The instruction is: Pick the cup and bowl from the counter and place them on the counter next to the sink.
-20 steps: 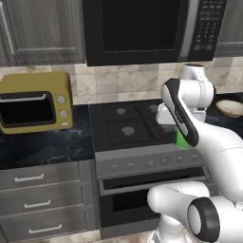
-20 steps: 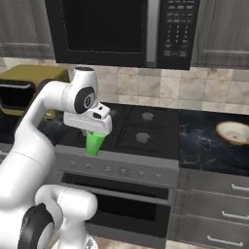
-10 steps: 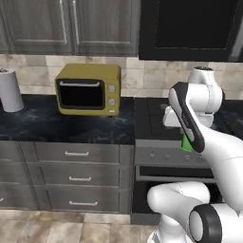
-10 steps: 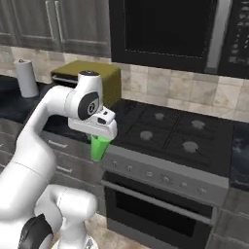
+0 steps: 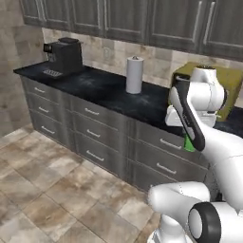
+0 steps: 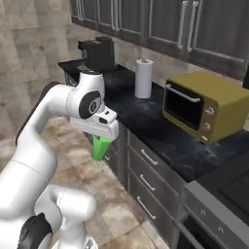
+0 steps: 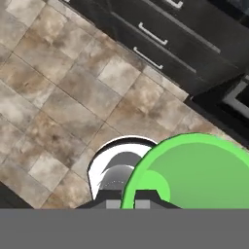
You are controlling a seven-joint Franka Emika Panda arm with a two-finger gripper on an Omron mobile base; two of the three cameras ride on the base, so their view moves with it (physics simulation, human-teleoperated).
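My gripper point(image 6: 103, 140) is shut on the rim of the cup point(image 6: 101, 148), a small bright green tumbler that hangs below the hand. It is held out in front of the drawers, over the tiled floor and off the counter point(image 6: 146, 119). In the left base view the cup point(image 5: 190, 144) peeks out behind my forearm, beside the counter point(image 5: 102, 90). From the hand camera the cup point(image 7: 194, 170) opens toward the lens, with the fingertips point(image 7: 146, 194) at its near rim. The bowl and the sink are out of view.
A black coffee machine point(image 6: 99, 52) stands at the counter's far end, then a paper towel roll point(image 6: 143, 79) and an olive toaster oven point(image 6: 204, 104). The stove corner point(image 6: 228, 187) is at the lower right. Tiled floor point(image 5: 47, 190) lies open on the left.
The whole picture has shifted: the base has turned left. The stove has slid off right; the paper towel and coffee machine have come in. The cup stays in the shut gripper.
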